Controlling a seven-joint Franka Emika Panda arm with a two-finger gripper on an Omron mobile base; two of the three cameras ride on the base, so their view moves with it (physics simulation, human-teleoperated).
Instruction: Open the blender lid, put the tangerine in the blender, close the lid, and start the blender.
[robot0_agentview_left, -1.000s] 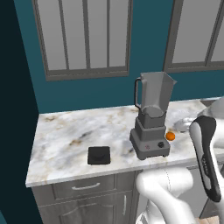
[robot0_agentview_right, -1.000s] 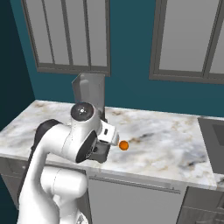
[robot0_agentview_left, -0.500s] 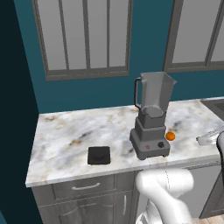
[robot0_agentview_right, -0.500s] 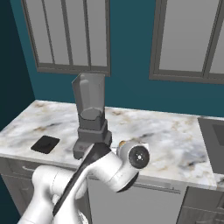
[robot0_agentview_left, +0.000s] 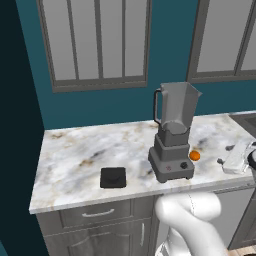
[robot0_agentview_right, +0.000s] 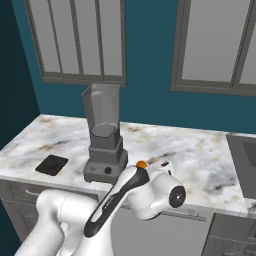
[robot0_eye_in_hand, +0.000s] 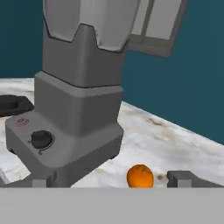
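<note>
Tangerine (robot0_eye_in_hand: 140, 176) just beside blender (robot0_eye_in_hand: 74, 122) base, in front of wide-open, empty gripper (robot0_eye_in_hand: 111, 179) tips; lid (robot0_agentview_left: 113, 177) well apart.

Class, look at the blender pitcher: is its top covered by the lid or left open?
Open. The blender pitcher has no cap on its rim; the blender lid lies flat on the counter to its left.

My arm (robot0_agentview_right: 145, 192) is glossy white, built of fat rounded links. One link carries a long black inlay strip along its side. The joint cap beside it is a dark round disc with a small pale centre. My gripper (robot0_eye_in_hand: 113, 178) has two small dark grey, blocky fingertips. In the left base view, a boxy white hand section shows dark edge details.
</note>
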